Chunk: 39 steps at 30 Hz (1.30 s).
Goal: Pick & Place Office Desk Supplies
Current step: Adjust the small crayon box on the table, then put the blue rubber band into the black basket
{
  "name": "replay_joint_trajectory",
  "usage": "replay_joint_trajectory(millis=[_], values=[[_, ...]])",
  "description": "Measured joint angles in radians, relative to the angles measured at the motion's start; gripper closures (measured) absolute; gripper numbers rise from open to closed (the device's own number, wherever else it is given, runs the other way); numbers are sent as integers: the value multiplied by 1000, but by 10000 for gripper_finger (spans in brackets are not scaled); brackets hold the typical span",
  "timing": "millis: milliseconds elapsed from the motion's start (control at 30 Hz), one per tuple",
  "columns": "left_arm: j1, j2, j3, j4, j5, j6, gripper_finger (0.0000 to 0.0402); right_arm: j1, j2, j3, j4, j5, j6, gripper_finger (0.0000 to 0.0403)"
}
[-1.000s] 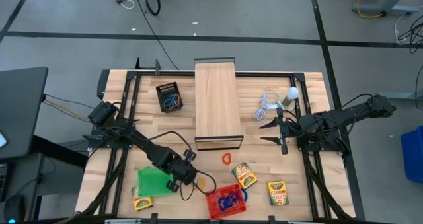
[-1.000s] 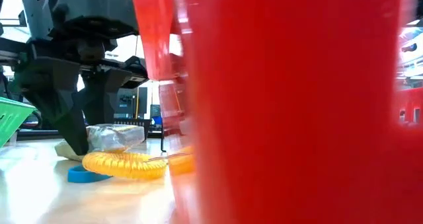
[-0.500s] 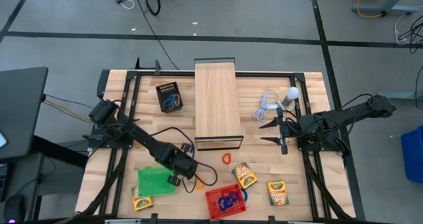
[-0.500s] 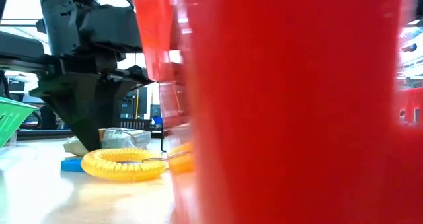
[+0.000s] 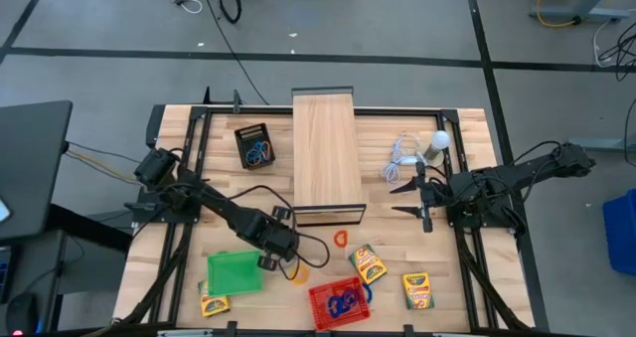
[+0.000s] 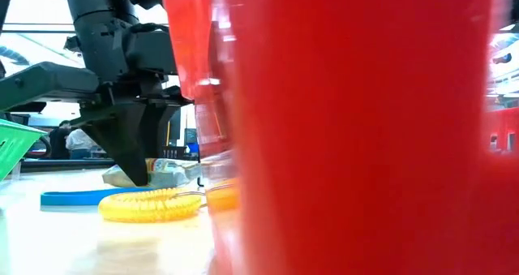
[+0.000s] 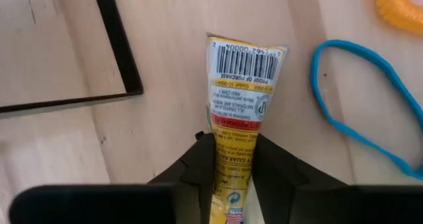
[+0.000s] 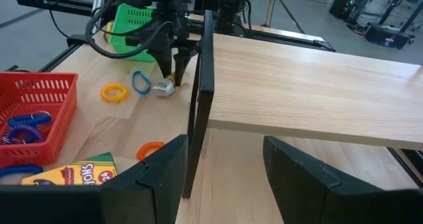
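Near the wooden box's (image 5: 326,156) front end, the left gripper (image 7: 232,159) pinches a small yellow packet (image 7: 242,85) lying on the table; grip looks loose, so squeeze firmly before lifting. Right gripper (image 5: 409,198) waits, spread.

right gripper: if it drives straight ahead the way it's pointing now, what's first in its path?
Probably the long wooden box: the right gripper points at its near end, where a dark frame post stands. The gripper's height over the table is unclear, so the contact point is uncertain.

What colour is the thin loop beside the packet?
Blue loop; the left wrist view shows it best.
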Motion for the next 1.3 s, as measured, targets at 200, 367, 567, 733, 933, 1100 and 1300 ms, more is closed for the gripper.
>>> replay_joint_trajectory(millis=[200,367,567,733,933,1100,1300], values=[[0,-78,-4,-7,12,-44,275,0,0,0,0,-7,14,197],[-28,-174,-4,16,26,-95,228,0,0,0,-7,-10,26,197],[-63,-223,-1,43,32,-170,187,0,0,0,-12,-11,25,197],[-80,-173,-3,152,111,-213,185,0,0,0,-11,-10,26,197],[-107,-86,-3,226,181,-283,193,0,0,0,-12,-10,26,197],[-114,-55,-3,252,182,-341,193,0,0,0,-15,-10,26,197],[-132,-16,-3,277,164,-399,195,0,0,0,-27,-10,26,197]])
